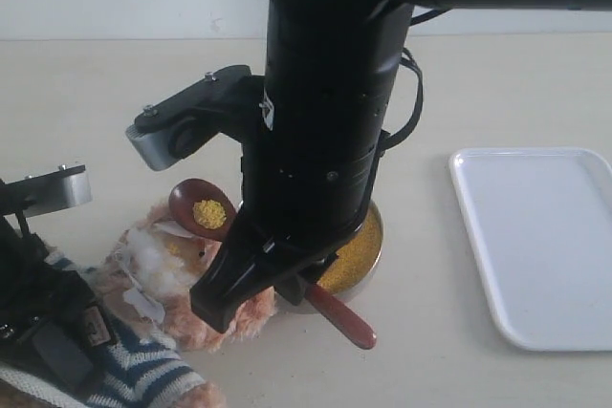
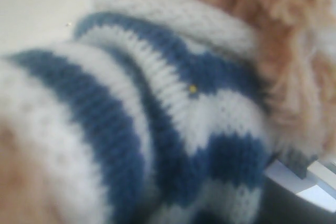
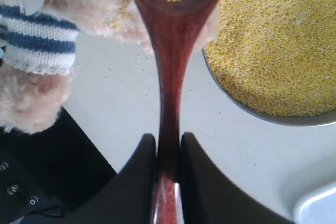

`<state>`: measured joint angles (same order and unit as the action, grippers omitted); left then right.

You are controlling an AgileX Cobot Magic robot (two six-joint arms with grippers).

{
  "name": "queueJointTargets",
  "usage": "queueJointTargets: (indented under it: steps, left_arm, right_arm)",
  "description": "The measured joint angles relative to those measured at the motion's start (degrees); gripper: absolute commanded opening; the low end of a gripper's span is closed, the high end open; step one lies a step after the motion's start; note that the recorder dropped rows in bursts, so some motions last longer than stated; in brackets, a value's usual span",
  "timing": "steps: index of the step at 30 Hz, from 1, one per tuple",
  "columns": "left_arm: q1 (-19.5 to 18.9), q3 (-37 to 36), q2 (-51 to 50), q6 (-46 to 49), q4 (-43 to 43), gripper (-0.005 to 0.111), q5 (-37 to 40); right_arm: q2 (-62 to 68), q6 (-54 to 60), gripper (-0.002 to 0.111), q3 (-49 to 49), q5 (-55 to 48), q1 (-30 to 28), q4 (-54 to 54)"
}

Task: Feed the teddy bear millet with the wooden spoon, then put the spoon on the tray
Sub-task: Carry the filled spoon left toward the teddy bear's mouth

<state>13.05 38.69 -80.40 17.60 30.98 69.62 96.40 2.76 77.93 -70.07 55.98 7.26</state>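
The wooden spoon (image 1: 203,209) is held by its handle in my right gripper (image 1: 295,280), which is shut on it; the black fingers (image 3: 142,171) pinch the handle (image 3: 170,77) from both sides. A small heap of millet (image 1: 209,213) lies in the spoon's bowl, right at the face of the teddy bear (image 1: 158,269). The bear lies at the lower left in its blue-and-white striped shirt (image 2: 157,108). My left gripper (image 1: 53,339) is closed around the bear's body, its jaws mostly hidden by the plush. More millet (image 3: 278,45) fills the metal bowl (image 1: 373,236) behind the right arm.
The white tray (image 1: 535,236) lies flat at the right with nothing on it; its corner (image 3: 317,208) shows in the right wrist view. A few loose grains are scattered on the beige tabletop (image 3: 126,93) between bear and bowl. The right arm's black body hides most of the bowl.
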Motion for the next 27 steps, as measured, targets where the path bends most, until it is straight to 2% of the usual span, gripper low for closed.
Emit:
queueJointTargets:
  steps: [10, 27]
  left_arm:
    - [0.0, 0.0, 0.0, 0.0, 0.0, 0.004, 0.0]
    - [0.0, 0.0, 0.0, 2.4, 3.6, 0.004, 0.0]
  right_arm:
    - [0.1, -2.1, 0.0, 0.0, 0.0, 3.9, -4.9]
    - [0.4, -5.5, 0.0, 0.0, 0.0, 4.4, -10.2]
